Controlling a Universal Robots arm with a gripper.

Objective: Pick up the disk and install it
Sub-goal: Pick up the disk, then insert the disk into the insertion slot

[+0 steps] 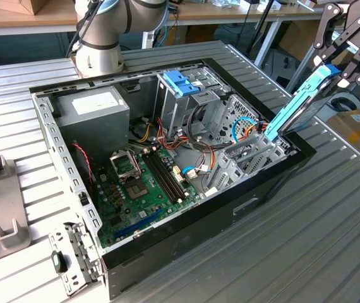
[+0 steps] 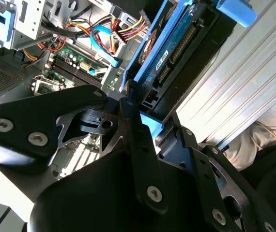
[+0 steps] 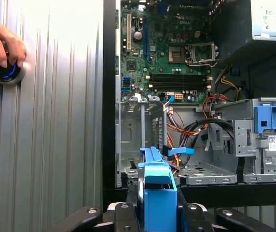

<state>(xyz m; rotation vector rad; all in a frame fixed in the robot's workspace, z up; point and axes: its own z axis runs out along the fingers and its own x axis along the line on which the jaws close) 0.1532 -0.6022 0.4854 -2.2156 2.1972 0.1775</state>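
One disk (image 1: pixel 299 106) clamped in claw (image 1: pixel 335 71).
Tilted, lower end at open case (image 1: pixel 167 251) rim below claw; motherboard (image 1: pixel 143 189), cables (image 1: pixel 162 136) inside.

Tilted claw (image 1: pixel 333 69) at the exterior view's right, clamped on the disk (image 1: pixel 297 110).

End effector (image 3: pixel 158 212) clamping blue-framed disk (image 3: pixel 156 181) edge-on, open computer case (image 3: pixel 110 96) beyond, hand (image 3: pixel 0 38) at ribbed table (image 3: pixel 55 121) edge
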